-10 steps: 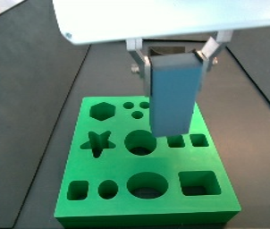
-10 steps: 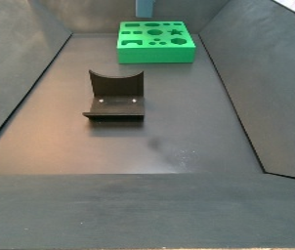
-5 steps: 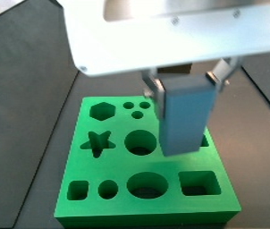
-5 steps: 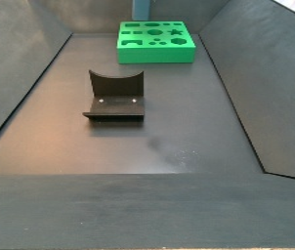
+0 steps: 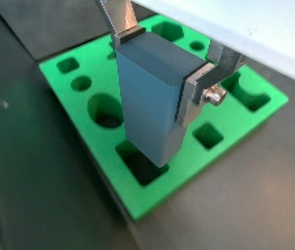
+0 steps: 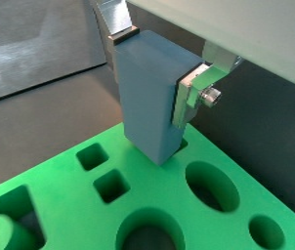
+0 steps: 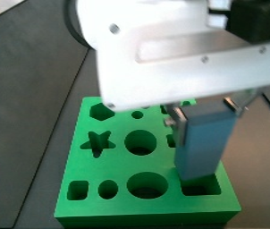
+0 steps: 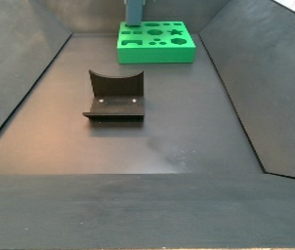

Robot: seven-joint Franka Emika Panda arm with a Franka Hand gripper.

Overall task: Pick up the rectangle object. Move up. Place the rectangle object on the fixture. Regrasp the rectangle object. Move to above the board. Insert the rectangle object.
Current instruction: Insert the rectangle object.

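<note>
The rectangle object (image 7: 203,148), a light blue-grey block, hangs upright between the fingers of my gripper (image 7: 206,114), which is shut on its upper part. Both wrist views show the block (image 5: 154,93) (image 6: 144,93) clamped by the silver fingers (image 5: 202,83) (image 6: 193,86). Its lower end is right at a square cutout of the green board (image 7: 102,165) near the board's front right corner; I cannot tell whether it has entered. In a side view the board (image 8: 157,44) lies far back, with the block (image 8: 133,10) above it. The dark fixture (image 8: 115,95) stands mid-floor.
Dark sloped walls (image 8: 255,88) enclose the floor on both sides. The board (image 5: 255,107) carries other cutouts: a hexagon (image 7: 102,111), a star (image 7: 98,142), circles (image 7: 147,185) and small squares.
The gripper has carried the block rightward and toward the board's front, and lower, from over the middle to the square cutout. The block's end now shows above the board in the far side view.
</note>
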